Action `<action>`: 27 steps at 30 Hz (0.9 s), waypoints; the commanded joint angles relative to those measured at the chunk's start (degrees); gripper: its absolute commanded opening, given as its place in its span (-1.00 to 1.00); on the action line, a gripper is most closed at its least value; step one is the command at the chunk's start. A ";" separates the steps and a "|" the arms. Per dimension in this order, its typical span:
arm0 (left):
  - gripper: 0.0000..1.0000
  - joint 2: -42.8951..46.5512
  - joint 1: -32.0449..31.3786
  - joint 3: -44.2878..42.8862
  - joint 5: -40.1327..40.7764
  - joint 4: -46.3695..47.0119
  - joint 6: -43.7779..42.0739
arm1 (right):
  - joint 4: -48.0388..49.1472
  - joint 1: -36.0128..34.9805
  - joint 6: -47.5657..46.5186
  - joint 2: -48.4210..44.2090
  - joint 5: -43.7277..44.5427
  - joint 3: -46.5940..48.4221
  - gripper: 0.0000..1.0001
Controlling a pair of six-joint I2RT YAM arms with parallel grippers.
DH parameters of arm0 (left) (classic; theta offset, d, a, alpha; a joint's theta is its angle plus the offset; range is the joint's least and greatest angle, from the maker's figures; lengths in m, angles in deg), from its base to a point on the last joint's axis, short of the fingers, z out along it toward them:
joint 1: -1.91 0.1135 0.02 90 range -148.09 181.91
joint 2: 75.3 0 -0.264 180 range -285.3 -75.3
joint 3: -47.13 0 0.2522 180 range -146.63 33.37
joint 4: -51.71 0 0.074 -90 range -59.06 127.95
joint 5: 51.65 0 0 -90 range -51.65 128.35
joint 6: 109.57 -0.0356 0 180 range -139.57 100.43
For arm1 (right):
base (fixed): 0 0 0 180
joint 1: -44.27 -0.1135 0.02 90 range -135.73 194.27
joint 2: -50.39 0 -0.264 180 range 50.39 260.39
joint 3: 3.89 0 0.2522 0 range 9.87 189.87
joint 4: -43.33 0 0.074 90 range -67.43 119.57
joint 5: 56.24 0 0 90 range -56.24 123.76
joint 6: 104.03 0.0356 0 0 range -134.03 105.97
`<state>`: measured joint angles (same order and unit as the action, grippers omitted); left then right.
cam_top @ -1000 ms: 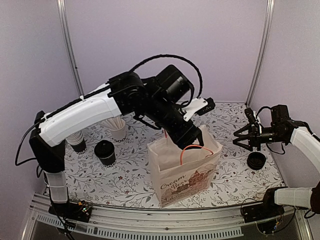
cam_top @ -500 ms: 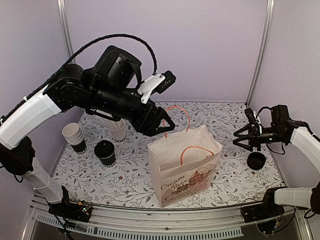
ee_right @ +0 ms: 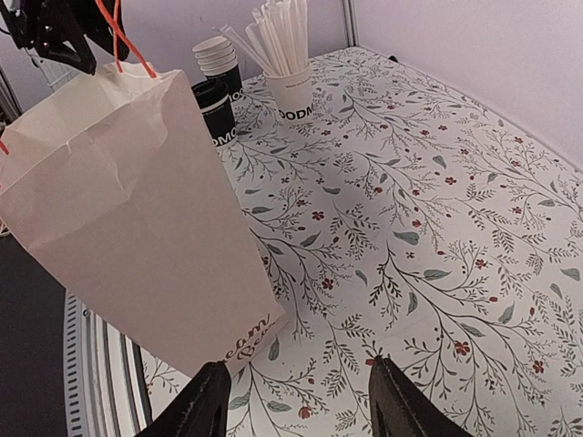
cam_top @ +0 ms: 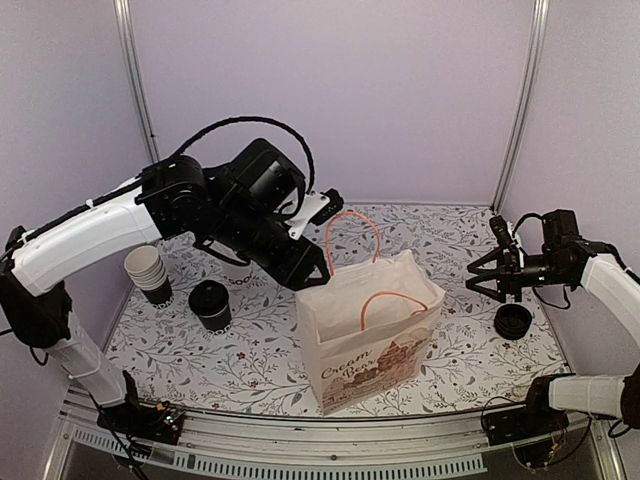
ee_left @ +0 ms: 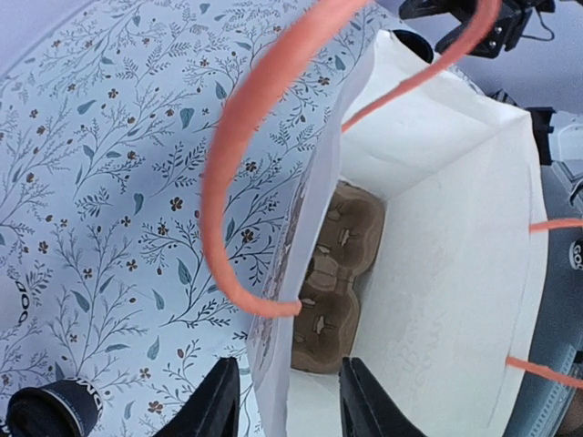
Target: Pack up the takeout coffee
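Paper bag (ee_left: pixel 437 228) rim: left tool (ee_left: pixel 290 405) lowered, apparently astride.

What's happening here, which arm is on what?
Bag packing, midway. The left claw is at the left rim of the paper bag, jaws apart on either side of the wall, beside an orange handle. A cardboard cup carrier lies at the bag's bottom. The takeout coffee isn't packed yet: it stands on the table by the stack of lidless cups. The right claw hangs open and empty near the loose lids.
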<state>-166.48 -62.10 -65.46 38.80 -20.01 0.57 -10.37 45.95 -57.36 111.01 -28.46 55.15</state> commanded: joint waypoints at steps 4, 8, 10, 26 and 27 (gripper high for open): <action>-0.53 -5.01 2.31 -1.53 -6.06 0.44 -5.39 | -0.92 0.09 -0.92 -1.02 -0.63 -0.24 0.09; -1.00 -6.41 2.48 -4.19 -3.12 0.13 -8.61 | -0.93 0.09 -0.92 -0.96 -0.54 -0.28 0.09; -1.00 -7.12 2.42 -6.20 1.64 -0.43 -10.83 | -0.93 0.09 -0.96 -0.91 -0.48 -0.25 0.09; -1.00 -14.84 -8.03 -7.74 27.86 2.27 -23.91 | -0.19 0.09 -0.53 0.29 0.95 -0.47 0.09; -1.00 -14.65 -9.10 -7.21 28.91 3.05 -23.69 | -0.14 0.09 -0.46 0.29 0.96 -0.46 0.09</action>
<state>-180.47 -67.06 -74.75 59.91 -18.96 -20.98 -10.41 45.95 -57.38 110.90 -27.82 55.15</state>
